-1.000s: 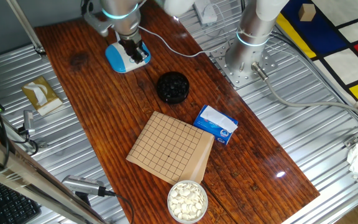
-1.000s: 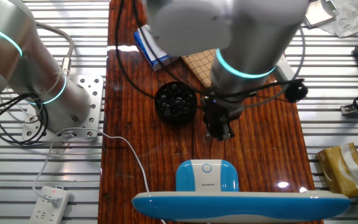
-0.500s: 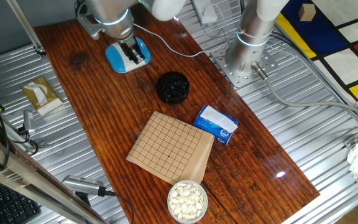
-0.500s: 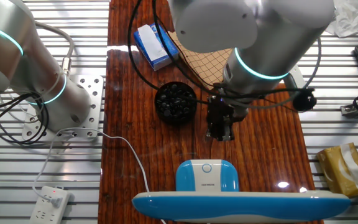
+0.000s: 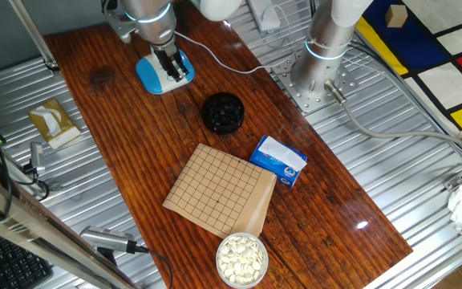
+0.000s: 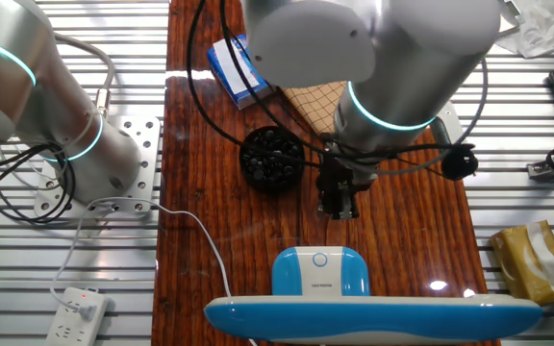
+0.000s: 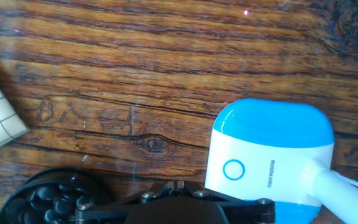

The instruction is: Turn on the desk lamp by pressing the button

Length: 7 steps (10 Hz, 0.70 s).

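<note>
The desk lamp's round light-blue base (image 7: 272,134) fills the lower right of the hand view, with its white patch and the ring-marked button (image 7: 234,169). The white neck (image 7: 340,186) leaves to the right. My gripper (image 7: 174,185) is shut and empty, over bare wood just left of the base edge. In the other fixed view the gripper (image 6: 339,207) hangs between the black bowl and the lamp base (image 6: 320,272), short of the button (image 6: 320,259). In one fixed view the gripper (image 5: 171,64) overlaps the lamp base (image 5: 155,76).
The black bowl of dark stones (image 5: 222,112) stands close beside the gripper (image 6: 272,159). A go board (image 5: 219,189), a blue box (image 5: 279,160) and a bowl of white stones (image 5: 241,258) lie further along the table. The lamp head (image 6: 373,315) crosses the foreground.
The arm's upper links have swung sideways and back. The gripper tip has shifted only slightly and stays beside the lamp base.
</note>
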{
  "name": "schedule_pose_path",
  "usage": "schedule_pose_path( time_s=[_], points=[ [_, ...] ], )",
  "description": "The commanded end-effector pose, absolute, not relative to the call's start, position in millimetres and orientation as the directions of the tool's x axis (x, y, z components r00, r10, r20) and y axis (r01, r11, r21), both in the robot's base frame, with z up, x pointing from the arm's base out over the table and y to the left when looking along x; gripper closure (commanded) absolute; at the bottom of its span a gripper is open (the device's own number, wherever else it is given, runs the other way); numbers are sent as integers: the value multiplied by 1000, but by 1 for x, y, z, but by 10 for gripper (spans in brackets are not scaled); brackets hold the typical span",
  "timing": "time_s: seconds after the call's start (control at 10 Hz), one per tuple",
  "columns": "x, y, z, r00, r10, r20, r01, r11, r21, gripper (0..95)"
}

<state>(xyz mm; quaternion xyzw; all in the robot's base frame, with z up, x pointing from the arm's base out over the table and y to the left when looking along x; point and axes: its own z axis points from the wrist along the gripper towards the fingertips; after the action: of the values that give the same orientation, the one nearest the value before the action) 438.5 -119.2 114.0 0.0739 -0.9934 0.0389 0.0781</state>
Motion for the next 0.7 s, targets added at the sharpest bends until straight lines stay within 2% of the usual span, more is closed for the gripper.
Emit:
schedule_pose_path(
  time_s=[0.1, 0.3, 0.4, 0.6, 0.7],
  points=[
    [440, -122, 113, -977, -141, 162, -151, 987, -53, 950],
    [439, -130, 111, -979, -134, 151, -136, 991, -1, 950],
    [439, -133, 109, -979, -138, 147, -136, 990, 26, 760],
    [439, -138, 107, -979, -146, 144, -140, 989, 51, 760],
    [437, -141, 105, -978, -153, 141, -145, 987, 65, 570]
  ],
)
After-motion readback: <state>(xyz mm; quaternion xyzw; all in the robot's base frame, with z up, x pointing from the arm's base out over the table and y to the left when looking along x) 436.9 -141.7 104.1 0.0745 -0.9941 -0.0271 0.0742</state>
